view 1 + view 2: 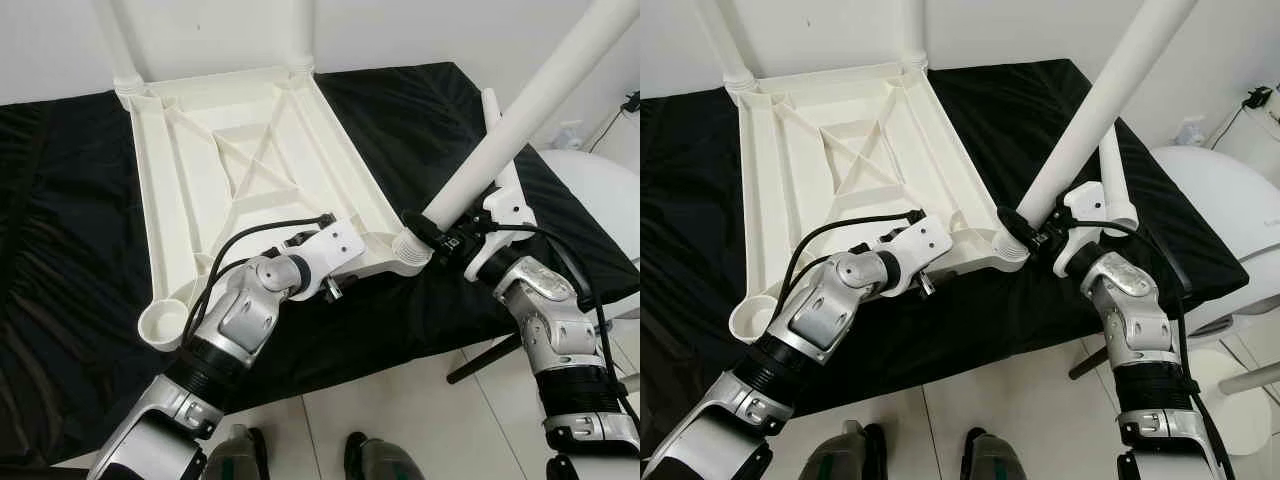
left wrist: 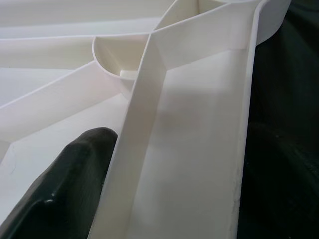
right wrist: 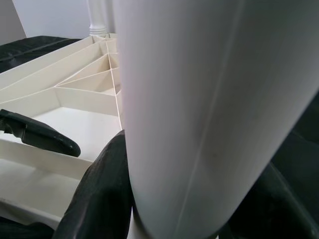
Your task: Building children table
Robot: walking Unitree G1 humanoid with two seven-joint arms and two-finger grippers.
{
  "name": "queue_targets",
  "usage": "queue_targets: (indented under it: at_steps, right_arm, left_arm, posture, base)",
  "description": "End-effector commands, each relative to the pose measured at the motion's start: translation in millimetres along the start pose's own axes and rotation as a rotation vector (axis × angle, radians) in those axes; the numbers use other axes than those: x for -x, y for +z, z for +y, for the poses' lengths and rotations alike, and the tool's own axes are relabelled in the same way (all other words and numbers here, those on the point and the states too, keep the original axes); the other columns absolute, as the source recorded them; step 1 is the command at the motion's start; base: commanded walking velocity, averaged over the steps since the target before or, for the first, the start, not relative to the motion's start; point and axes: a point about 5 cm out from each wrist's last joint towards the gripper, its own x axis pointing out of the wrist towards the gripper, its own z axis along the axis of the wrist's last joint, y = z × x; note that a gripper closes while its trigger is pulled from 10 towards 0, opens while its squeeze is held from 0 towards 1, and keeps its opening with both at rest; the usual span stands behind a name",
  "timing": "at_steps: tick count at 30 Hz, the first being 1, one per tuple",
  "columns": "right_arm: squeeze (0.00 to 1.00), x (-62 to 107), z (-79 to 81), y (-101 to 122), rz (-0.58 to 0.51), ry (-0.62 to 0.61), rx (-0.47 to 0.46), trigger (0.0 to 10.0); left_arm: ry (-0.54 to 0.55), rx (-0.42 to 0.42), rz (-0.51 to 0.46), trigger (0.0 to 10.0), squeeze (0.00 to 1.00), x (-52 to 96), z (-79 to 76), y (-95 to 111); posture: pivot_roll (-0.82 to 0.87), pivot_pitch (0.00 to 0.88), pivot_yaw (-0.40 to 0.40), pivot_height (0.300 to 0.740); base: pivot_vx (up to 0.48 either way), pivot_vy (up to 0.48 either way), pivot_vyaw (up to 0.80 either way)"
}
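Observation:
The white plastic table top (image 1: pixel 250 150) lies upside down on a black cloth (image 1: pixel 60 220). Two white legs (image 1: pixel 300 30) stand in its far corners. My right gripper (image 1: pixel 443 235) is shut on a third leg (image 1: pixel 520 110), which leans up to the right with its foot at the near right corner socket (image 1: pixel 410 252). Black fingers (image 3: pixel 99 194) press both sides of that leg. My left gripper (image 1: pixel 935 258) is shut on the near wall of the table top, one finger (image 2: pixel 65 184) lying against a rib. The near left socket (image 1: pixel 165 325) is empty.
Another white leg (image 1: pixel 1112 170) lies on the cloth behind my right gripper. A white rounded object (image 1: pixel 600 190) stands to the right, off the cloth. Tiled floor (image 1: pixel 400 410) and my feet are below the cloth's near edge.

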Motion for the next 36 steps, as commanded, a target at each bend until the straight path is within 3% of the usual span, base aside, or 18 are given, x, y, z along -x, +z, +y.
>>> queue_targets:
  at_steps: [1, 8, 18, 19, 20, 21, 22, 23, 24, 25, 36]
  right_arm:
    - [0.00, 12.3, -6.2, -34.2, 0.131, -0.090, -0.104, 10.0]
    - [0.00, 9.1, -1.9, -19.3, -0.023, -0.097, -0.087, 10.0]
    - [0.00, 8.0, -7.7, 3.8, -0.181, -0.108, -0.146, 10.0]
    - [0.00, 8.0, -8.0, 5.0, -0.192, -0.104, -0.152, 8.9]
    - [0.00, 8.0, -8.0, 5.0, -0.192, -0.104, -0.152, 8.9]
    - [0.00, 7.9, -7.9, 5.9, -0.202, -0.100, -0.158, 2.2]
    - [0.00, 7.7, -8.0, 7.5, -0.214, -0.101, -0.163, 0.0]
    - [0.00, 7.7, -8.0, 7.5, -0.214, -0.101, -0.163, 0.0]
    - [0.00, 7.4, -8.1, 8.3, -0.217, -0.107, -0.158, 2.2]
    - [0.00, 6.8, -8.0, 9.4, -0.221, -0.112, -0.156, 10.0]
    - [0.00, 1.2, -7.0, 18.8, -0.240, -0.121, -0.173, 10.0]
  left_arm:
    - [0.009, 0.030, 0.089, 10.0, 0.00, -1.6, -4.6, -19.3]
    - [0.011, 0.033, 0.092, 10.0, 0.00, -1.0, -4.7, -20.3]
    - [0.011, 0.033, 0.091, 10.0, 0.00, -1.7, -5.9, -19.9]
    - [0.012, 0.034, 0.092, 10.0, 0.00, -1.8, -5.8, -20.1]
    - [0.012, 0.034, 0.092, 10.0, 0.00, -1.8, -5.8, -20.1]
    - [0.013, 0.034, 0.092, 10.0, 0.00, -1.8, -5.7, -20.2]
    - [0.014, 0.035, 0.092, 10.0, 0.00, -1.8, -5.6, -20.3]
    - [0.014, 0.035, 0.092, 10.0, 0.00, -1.8, -5.6, -20.3]
    - [0.014, 0.035, 0.092, 10.0, 0.00, -1.8, -5.7, -20.3]
    - [0.014, 0.036, 0.093, 10.0, 0.00, -1.8, -5.8, -20.3]
    - [0.014, 0.034, 0.092, 10.0, 0.00, -2.2, -5.8, -20.1]
  posture:
    - [-0.01, 0.126, 0.027, 0.740]
    - [-0.01, 0.129, 0.027, 0.740]
    - [-0.01, 0.130, 0.024, 0.740]
    - [-0.01, 0.129, 0.024, 0.740]
    - [-0.01, 0.129, 0.024, 0.740]
    - [-0.01, 0.130, 0.023, 0.740]
    - [-0.01, 0.129, 0.023, 0.740]
    - [-0.01, 0.129, 0.023, 0.740]
    - [-0.01, 0.129, 0.023, 0.740]
    - [-0.01, 0.129, 0.023, 0.740]
    - [-0.01, 0.123, 0.024, 0.740]
  base:
    - [0.000, 0.000, 0.00]
    - [0.000, 0.000, 0.00]
    - [0.000, 0.000, 0.00]
    - [0.000, 0.000, 0.00]
    - [0.000, 0.000, 0.00]
    - [0.000, 0.000, 0.00]
    - [0.000, 0.000, 0.00]
    - [0.000, 0.000, 0.00]
    - [0.000, 0.000, 0.00]
    - [0.000, 0.000, 0.00]
    - [0.000, 0.000, 0.00]
